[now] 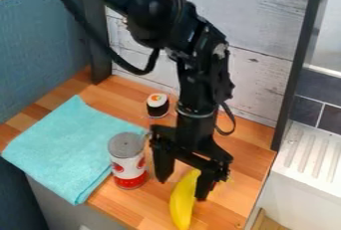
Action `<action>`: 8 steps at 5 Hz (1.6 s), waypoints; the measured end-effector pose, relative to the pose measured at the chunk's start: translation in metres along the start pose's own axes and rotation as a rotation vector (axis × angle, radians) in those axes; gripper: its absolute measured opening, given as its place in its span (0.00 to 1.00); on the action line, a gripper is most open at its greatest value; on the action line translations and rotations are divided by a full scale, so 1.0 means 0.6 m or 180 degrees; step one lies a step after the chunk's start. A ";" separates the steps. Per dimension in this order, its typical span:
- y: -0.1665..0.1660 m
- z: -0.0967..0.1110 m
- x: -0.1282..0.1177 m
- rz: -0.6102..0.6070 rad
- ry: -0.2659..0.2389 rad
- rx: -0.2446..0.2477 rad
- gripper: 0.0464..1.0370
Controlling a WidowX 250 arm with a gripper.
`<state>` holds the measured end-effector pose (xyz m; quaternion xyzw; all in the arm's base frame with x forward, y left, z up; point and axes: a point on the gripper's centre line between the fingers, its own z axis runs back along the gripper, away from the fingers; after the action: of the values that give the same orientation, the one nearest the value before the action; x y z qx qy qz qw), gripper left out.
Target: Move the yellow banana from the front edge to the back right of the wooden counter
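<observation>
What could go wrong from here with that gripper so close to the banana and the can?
The gripper hangs open with one finger close beside the upright can, so a small sideways move might knock it over. The banana is curved and looks smooth, so it could roll or slip if the fingers closed on it unevenly.

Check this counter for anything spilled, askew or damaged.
Nothing looks plainly spilled or damaged. The can and sushi roll stand upright. Only the blue towel seems slightly off: it lies right up to the front edge of the counter, perhaps over it.
</observation>
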<state>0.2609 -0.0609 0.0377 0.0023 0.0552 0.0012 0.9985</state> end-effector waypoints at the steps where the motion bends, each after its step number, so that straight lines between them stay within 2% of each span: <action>1: -0.005 -0.015 0.009 0.0007 0.0038 -0.0037 0.96; 2: -0.007 -0.032 0.014 0.0015 0.0134 -0.0024 0.92; 3: -0.006 -0.034 0.010 0.0039 0.0187 -0.0012 0.64; 4: -0.006 -0.030 0.009 -0.0006 0.0187 -0.0014 0.56; 5: -0.005 0.003 0.016 0.0014 0.0020 -0.0023 0.56; 7: 0.019 0.074 0.077 0.0176 -0.0346 0.0070 0.56; 8: 0.035 0.067 0.127 0.0219 -0.0302 0.0136 0.56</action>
<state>0.3410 -0.0398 0.0693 0.0255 0.0077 0.0343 0.9991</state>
